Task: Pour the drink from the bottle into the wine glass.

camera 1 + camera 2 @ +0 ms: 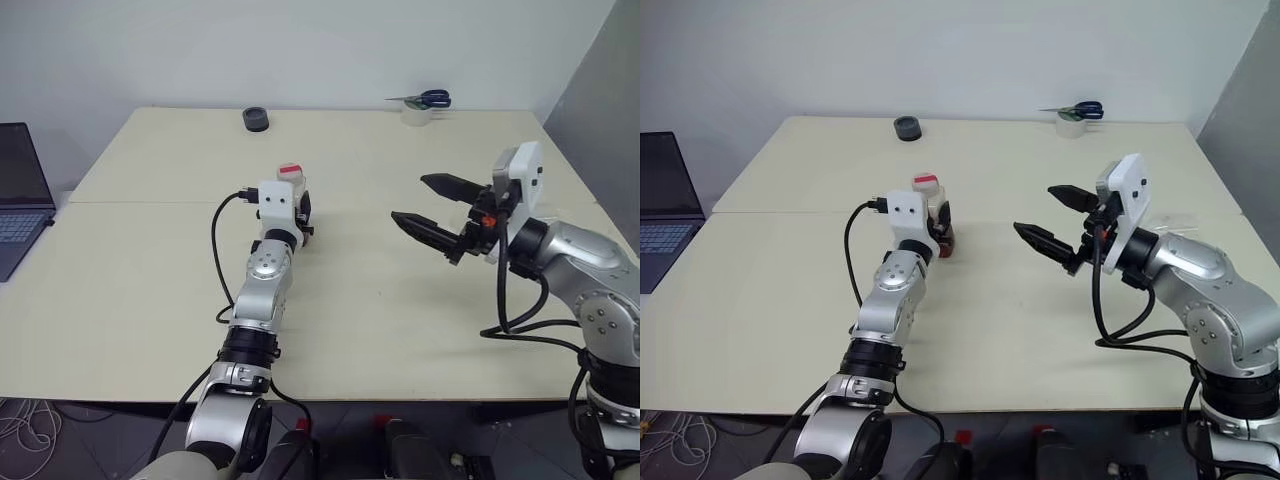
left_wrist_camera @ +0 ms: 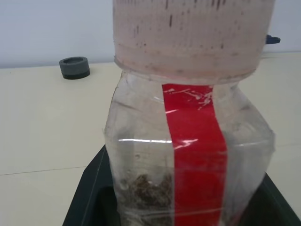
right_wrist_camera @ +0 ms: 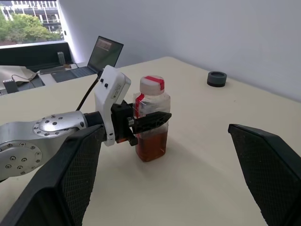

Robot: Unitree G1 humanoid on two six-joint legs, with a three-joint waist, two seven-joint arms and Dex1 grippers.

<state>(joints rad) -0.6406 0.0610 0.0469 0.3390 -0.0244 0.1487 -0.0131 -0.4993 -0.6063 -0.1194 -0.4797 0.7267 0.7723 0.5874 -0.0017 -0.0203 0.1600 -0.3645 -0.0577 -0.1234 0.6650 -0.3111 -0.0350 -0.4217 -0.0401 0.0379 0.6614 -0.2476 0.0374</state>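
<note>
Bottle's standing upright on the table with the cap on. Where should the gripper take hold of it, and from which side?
Grip the bottle around its squarish mid-body, below the cap, coming in level from the robot's side. Flat walls suit the fingers. The left gripper is already shut there, above the drink.

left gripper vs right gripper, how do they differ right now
The left gripper is shut on the bottle, which stands on the table; the right gripper is open and holds nothing. The left sits well above the tabletop, the right hangs higher still. Both have black fingers.
</note>
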